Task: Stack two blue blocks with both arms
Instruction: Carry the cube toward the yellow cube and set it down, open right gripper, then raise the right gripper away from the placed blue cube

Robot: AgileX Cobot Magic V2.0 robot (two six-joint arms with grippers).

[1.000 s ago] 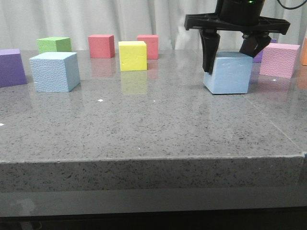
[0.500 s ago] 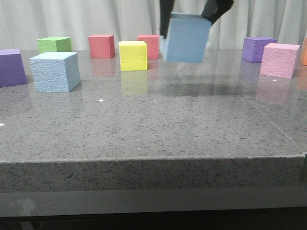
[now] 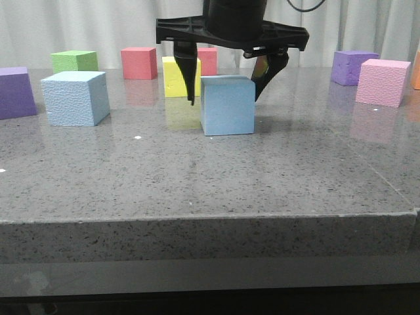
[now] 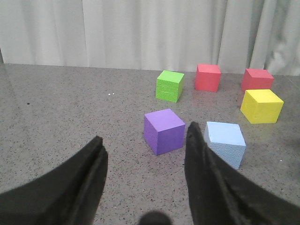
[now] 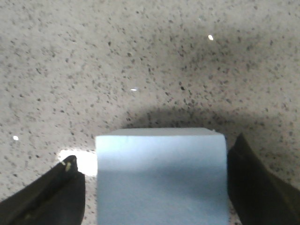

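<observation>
Right claw (image 3: 226, 88) released, fingers straddling blue block (image 3: 227, 105) on bench (image 3: 197, 177): parked mid-way for handover, likely. Left claw (image 4: 145, 164) spread, empty, facing second blue block (image 4: 226, 143).

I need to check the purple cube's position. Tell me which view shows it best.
The left wrist view: the purple cube sits whole, three faces visible, beside a blue block. The front view cuts it off at the left edge. The right wrist view does not show it.

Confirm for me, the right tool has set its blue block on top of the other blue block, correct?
No. In the front view the blue block between the right tool fingers rests on the table, apart from the other blue block.
</observation>
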